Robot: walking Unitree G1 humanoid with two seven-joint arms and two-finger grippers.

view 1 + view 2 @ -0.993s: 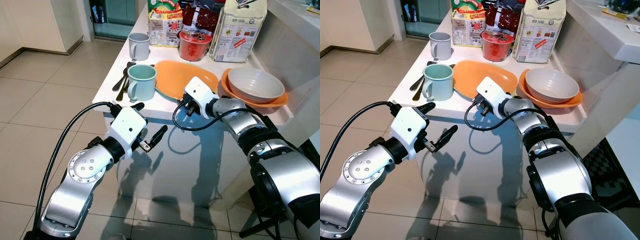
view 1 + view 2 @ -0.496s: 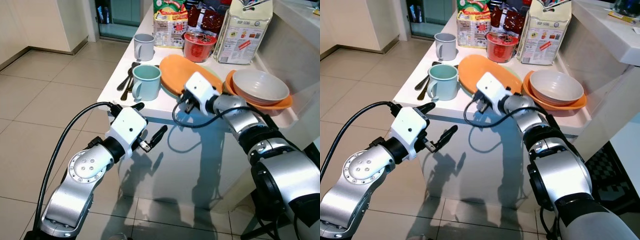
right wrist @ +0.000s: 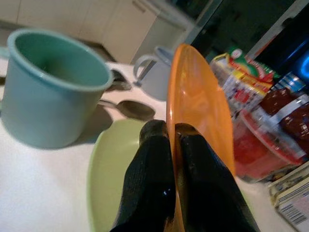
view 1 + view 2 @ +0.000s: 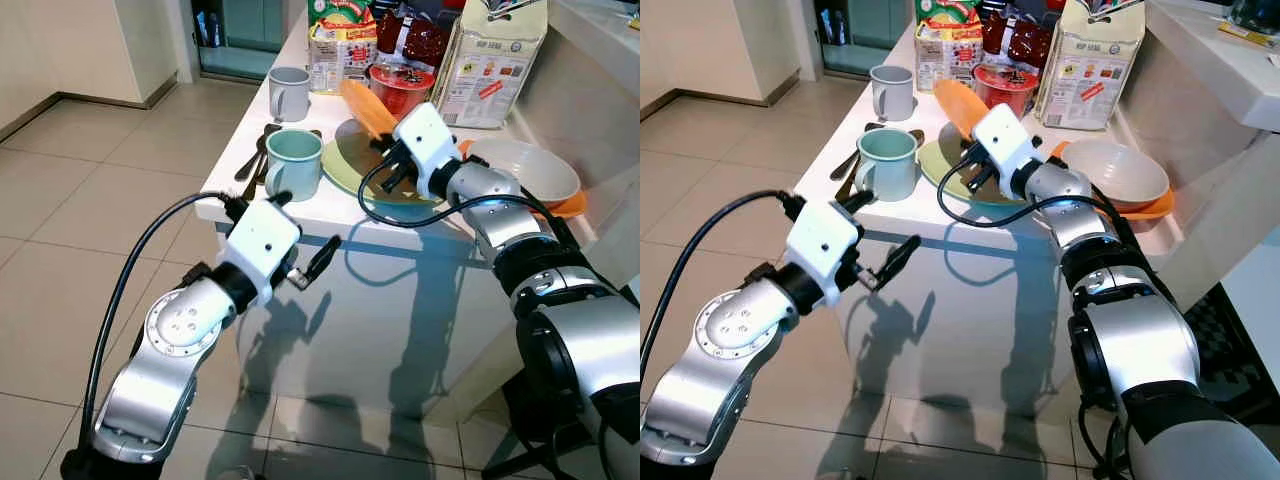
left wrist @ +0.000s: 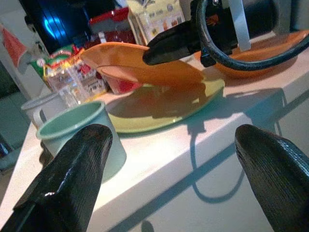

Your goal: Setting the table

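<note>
The right tool point(image 3: 171, 145) is seen clamped on the rim of the orange plate point(image 4: 366, 107), 1 finger on each face. The plate is held off the table and tilted up on edge above a pale green plate point(image 4: 352, 172), its long axis running from the tool up and away toward the packages at the back of the table. The green plate is left lying flat on the white table point(image 4: 270, 208).

The left tool point(image 4: 300, 248) is held in the air just in front of the table's near edge, its 2 fingers point(image 5: 63, 179) spread wide apart with nothing between them.

Beside the green plate a light green mug point(image 4: 291, 163) is seen standing upright, with spoons point(image 4: 252, 160) lying at its far side and a grey mug point(image 4: 288, 92) farther back. To the right, a white bowl point(image 4: 526, 170) is nested in an orange bowl point(image 4: 572, 204). A red tub point(image 4: 401, 88), snack packets point(image 4: 338, 45) and a large white bag point(image 4: 492, 62) are ranged along the back. The floor point(image 4: 90, 190) is laid with pale tiles.
</note>
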